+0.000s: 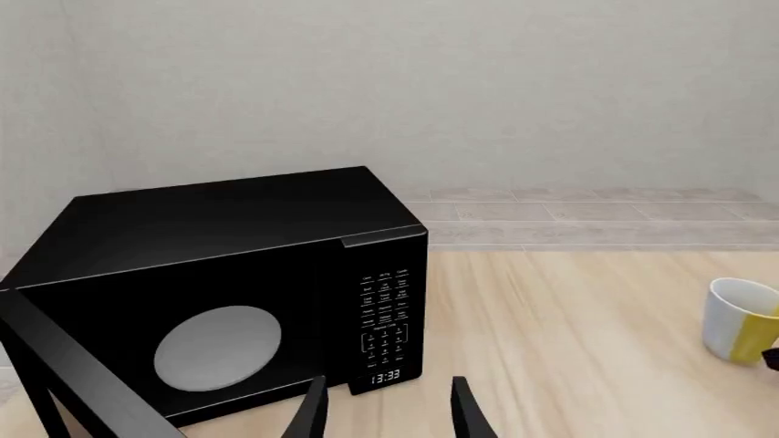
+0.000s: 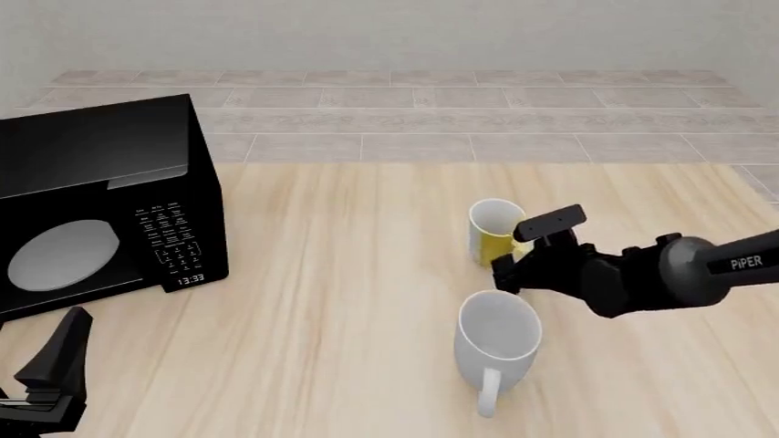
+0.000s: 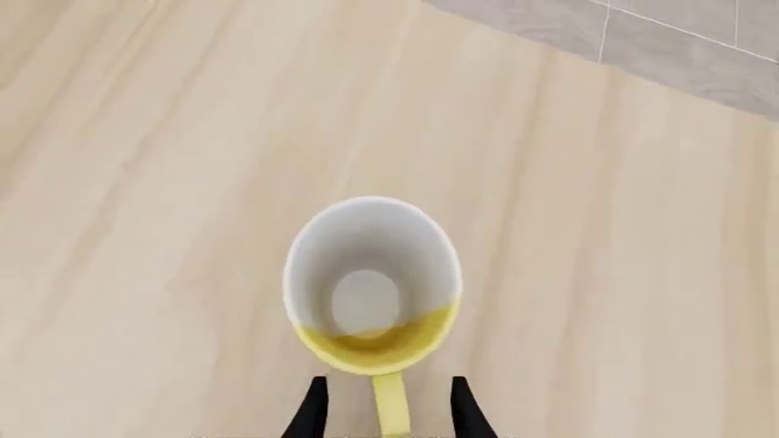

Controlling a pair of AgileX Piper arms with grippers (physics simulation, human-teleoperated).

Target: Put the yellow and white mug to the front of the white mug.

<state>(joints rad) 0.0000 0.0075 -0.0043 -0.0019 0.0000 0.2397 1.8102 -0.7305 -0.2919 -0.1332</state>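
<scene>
Two mugs, "PiPER" arm [image 2: 681, 274], microwave [image 2: 104, 205] clock "13:33"

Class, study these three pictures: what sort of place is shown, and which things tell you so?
Probably a simulated kitchen counter: a black microwave stands on a pale wooden table, with a yellow and white mug and a white mug, and a tiled floor beyond.
</scene>
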